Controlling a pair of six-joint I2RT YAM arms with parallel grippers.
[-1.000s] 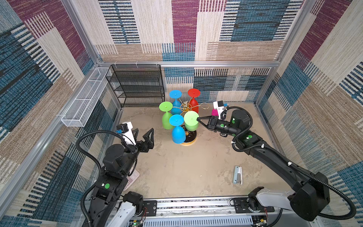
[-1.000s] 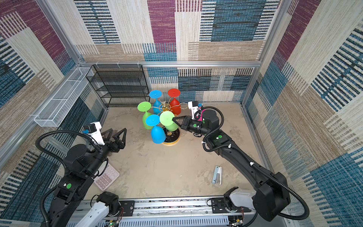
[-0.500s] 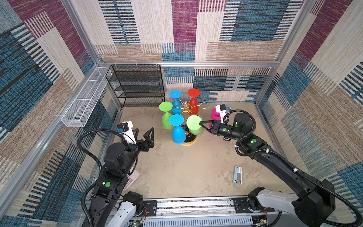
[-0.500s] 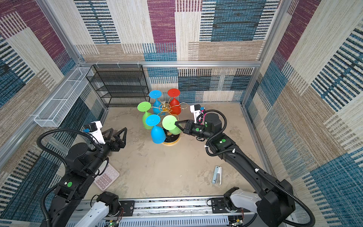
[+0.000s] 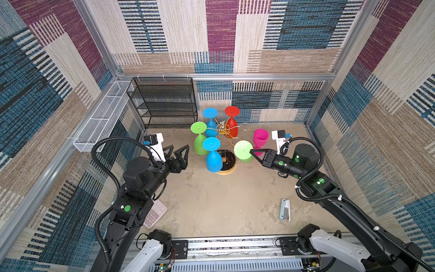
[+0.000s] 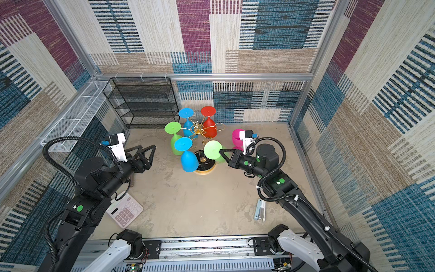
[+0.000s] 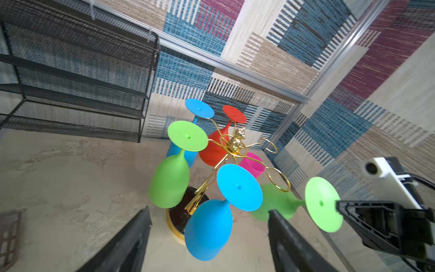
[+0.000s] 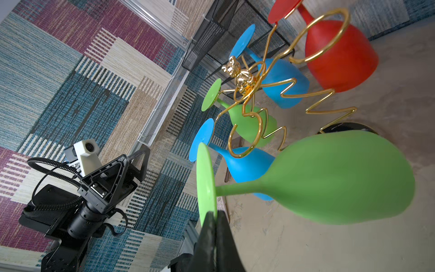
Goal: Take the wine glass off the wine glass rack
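Right tool [image 5: 251, 150]: clamped tight on the foot disc of the light green wine glass [image 5: 243, 150].
Change: a second ago the glass hung in a ring; now it is tilted and drawn clear of the wine glass rack [image 5: 222, 128], just beside it.
Left tool [image 5: 180, 148]: wide open, empty.
Meaning: removal looks nearly done; setting down on the counter [image 5: 211, 207] remains.

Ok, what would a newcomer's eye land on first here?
The gold wine glass rack mid-table, hung with upside-down blue, red and green glasses, stands out first. Next, the right gripper shut on the foot of a lime green glass beside the rack, with a pink glass standing upright just beyond.
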